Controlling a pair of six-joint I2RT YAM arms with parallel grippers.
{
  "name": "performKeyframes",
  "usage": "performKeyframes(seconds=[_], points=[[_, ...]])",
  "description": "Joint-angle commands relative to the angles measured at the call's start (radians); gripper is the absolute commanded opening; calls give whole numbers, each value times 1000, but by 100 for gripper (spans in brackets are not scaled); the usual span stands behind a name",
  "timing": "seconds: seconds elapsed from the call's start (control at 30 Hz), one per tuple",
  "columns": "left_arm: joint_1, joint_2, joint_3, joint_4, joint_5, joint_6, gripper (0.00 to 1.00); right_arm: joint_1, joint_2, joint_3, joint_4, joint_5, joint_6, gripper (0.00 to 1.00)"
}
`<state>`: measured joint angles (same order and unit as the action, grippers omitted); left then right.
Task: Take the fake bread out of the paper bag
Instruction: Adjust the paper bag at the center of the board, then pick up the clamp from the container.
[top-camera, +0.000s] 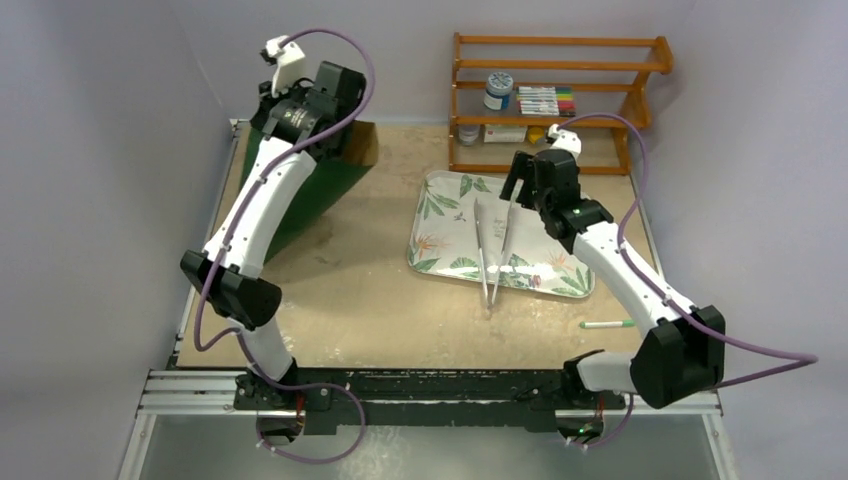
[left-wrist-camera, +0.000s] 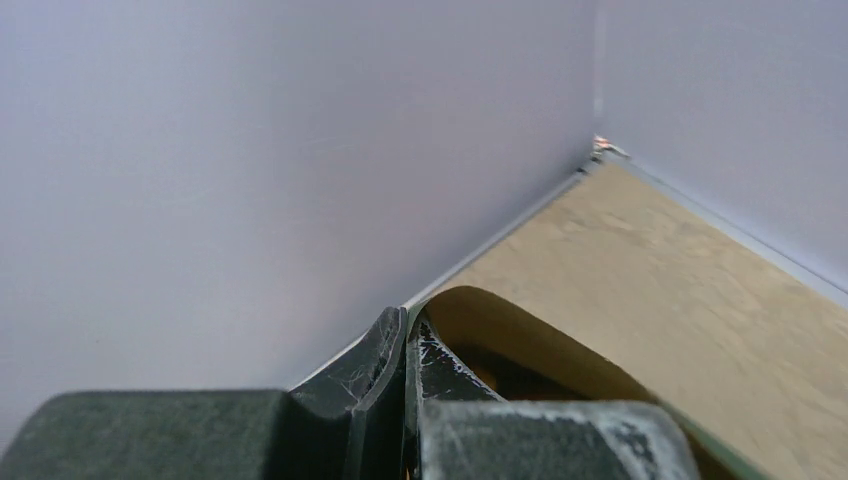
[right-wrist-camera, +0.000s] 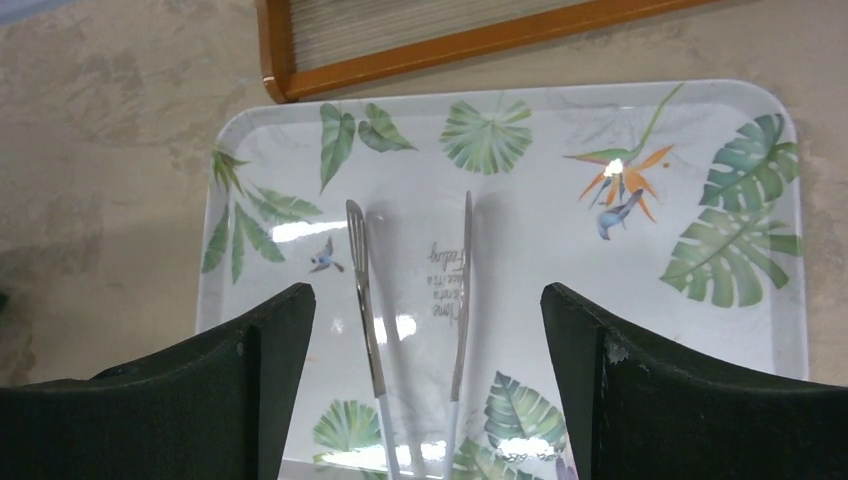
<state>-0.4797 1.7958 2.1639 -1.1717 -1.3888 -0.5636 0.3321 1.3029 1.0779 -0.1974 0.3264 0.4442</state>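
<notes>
Left jaws are pinched fully shut, and a thin green edge runs up between them, so I read that as a grip on the rim of the paper bag (left-wrist-camera: 520, 335), with the kraft lining curling away just beside the tips. The bag sits at the far left corner of the surface (top-camera: 370, 290), close to the wall, its mouth only partly open. The fake bread is not clearly visible in any view; judging by the task, it is down in the dark of the bag. Right jaws stand wide and hold nothing, hovering over the leaf-print tray (right-wrist-camera: 540, 240) with the metal tongs (right-wrist-camera: 365, 300) lying between the fingers' line. That is well apart from the bag. A wooden shelf (top-camera: 560, 100) sits behind the tray and a green pen (top-camera: 607, 324) lies near the right arm. Risks: the pinch is on a single paper edge, so any pull could tear it or let it slip out. Lifting could drag or tip the whole bag, since nothing else pins it. The mouth may also fold shut and block access. If the right arm goes for the tongs, thin metal on a glossy tray can skid out of the grip. Both arms meeting at the bag's mouth risks a clash in a tight corner.
</notes>
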Motion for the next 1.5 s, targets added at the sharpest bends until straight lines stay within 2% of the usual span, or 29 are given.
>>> performKeyframes(seconds=[0.0, 0.07, 0.2, 0.23, 0.33, 0.43, 0.63, 0.93, 1.13, 1.33, 1.37, 1.47], points=[[35, -149, -148, 339, -290, 130, 0, 28, 34, 41, -13, -18, -5, 85], [14, -248, -338, 575, -304, 219, 0, 40, 48, 40, -32, -12, 6, 85], [-87, -457, -751, 837, -202, 191, 0, 57, 63, -15, -75, 27, 57, 86], [-105, -521, -831, 854, -128, 156, 0, 60, 65, -38, -77, 29, 71, 86], [-121, -644, -1022, 844, -21, 15, 0, 76, 68, -99, -68, 5, 111, 87], [-122, -741, -1150, 864, 96, -31, 0, 116, 64, -173, -50, -3, 154, 86], [-134, -777, -1240, 811, 262, -101, 0, 192, 56, -244, -40, 7, 225, 87], [-151, -820, -1368, 747, 292, -222, 0, 317, 128, -293, -10, 36, 311, 87], [-151, -826, -1403, 736, 290, -252, 0, 337, 210, -283, -3, 98, 369, 86], [-152, -844, -1418, 738, 275, -252, 0, 341, 241, -241, -27, 186, 400, 71], [-152, -846, -1417, 738, 271, -249, 0, 342, 247, -233, -29, 196, 399, 66], [-151, -848, -1425, 738, 258, -246, 0, 342, 263, -213, -27, 212, 377, 44]])
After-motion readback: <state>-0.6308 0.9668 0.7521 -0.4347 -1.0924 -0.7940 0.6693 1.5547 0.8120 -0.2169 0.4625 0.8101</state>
